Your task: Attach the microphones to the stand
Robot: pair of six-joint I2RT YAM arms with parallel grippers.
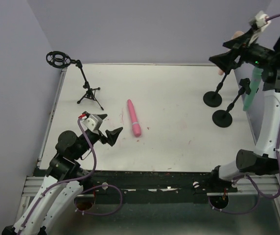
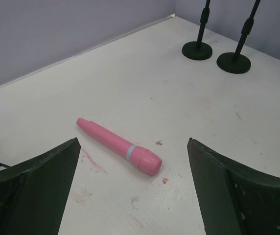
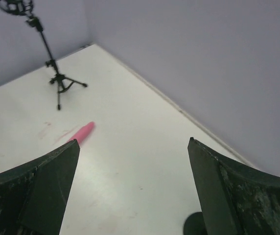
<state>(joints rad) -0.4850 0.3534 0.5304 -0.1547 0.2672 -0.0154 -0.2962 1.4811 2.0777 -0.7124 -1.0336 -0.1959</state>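
A pink microphone (image 1: 134, 117) lies flat on the white table (image 1: 179, 132), left of centre. It also shows in the left wrist view (image 2: 118, 145) and the right wrist view (image 3: 82, 132). My left gripper (image 1: 111, 123) is open and empty, well above the table, just left of the pink microphone's thick end. A teal-green microphone (image 1: 251, 90) stands upright at the top of the nearer round-base stand (image 1: 222, 118). A peach microphone (image 1: 237, 34) is mostly hidden behind my right gripper (image 1: 228, 51), above the farther round-base stand (image 1: 212, 99). My right gripper is raised, open and empty.
A black tripod stand (image 1: 88, 93) with an empty ring-shaped shock mount (image 1: 58, 59) stands at the back left, and shows in the right wrist view (image 3: 57, 78). Lilac walls close the back and sides. The two round bases (image 2: 197, 50) (image 2: 233, 62) sit close together.
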